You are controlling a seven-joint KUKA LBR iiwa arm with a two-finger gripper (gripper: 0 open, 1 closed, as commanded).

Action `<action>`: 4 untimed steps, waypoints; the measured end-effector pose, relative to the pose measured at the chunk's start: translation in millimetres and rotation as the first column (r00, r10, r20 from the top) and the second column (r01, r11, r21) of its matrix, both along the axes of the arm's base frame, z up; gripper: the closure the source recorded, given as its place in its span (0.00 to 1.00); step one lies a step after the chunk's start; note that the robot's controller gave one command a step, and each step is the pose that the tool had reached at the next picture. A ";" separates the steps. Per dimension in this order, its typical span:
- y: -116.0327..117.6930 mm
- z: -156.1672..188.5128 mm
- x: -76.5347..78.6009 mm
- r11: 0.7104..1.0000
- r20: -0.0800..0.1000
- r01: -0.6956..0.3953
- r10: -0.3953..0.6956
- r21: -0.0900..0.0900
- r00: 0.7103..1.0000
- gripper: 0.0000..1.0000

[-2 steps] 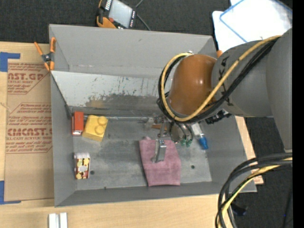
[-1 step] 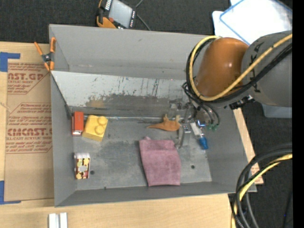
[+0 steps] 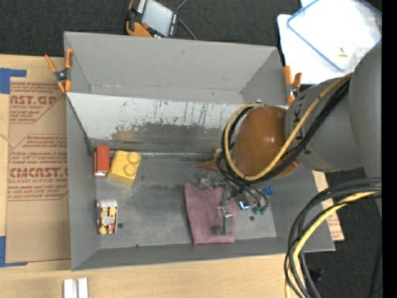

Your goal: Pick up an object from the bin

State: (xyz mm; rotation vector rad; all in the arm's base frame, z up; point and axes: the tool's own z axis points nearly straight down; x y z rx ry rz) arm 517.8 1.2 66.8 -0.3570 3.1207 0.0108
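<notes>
My gripper (image 3: 224, 220) hangs low at the bin's front right, right over the right half of a mauve cloth (image 3: 201, 219) that lies flat on the floor. Its tip is at the cloth's surface; whether it touches the cloth I cannot tell. A small blue and green thing (image 3: 263, 207) lies just to the right of the gripper, partly hidden under the arm.
At the left of the bin a yellow two-stud brick (image 3: 124, 167) sits beside an orange-red block (image 3: 101, 161) near the back wall. A small clear box of coloured bits (image 3: 107, 217) lies at the front left. The arm with its brown cover and cables hangs over the right side.
</notes>
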 end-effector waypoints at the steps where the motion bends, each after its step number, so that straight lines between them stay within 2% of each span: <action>1: -24.1 3.9 28.2 0.999 0.023 0.051 -0.051 -0.006 0.998 1.00; 2: -24.2 3.9 28.2 0.999 0.022 0.051 -0.051 -0.006 0.998 1.00; 3: -33.8 4.3 3.1 0.996 0.027 -0.090 0.090 -0.009 0.996 1.00; 4: -32.8 107.4 41.5 0.999 0.024 0.052 -0.052 -0.004 0.998 1.00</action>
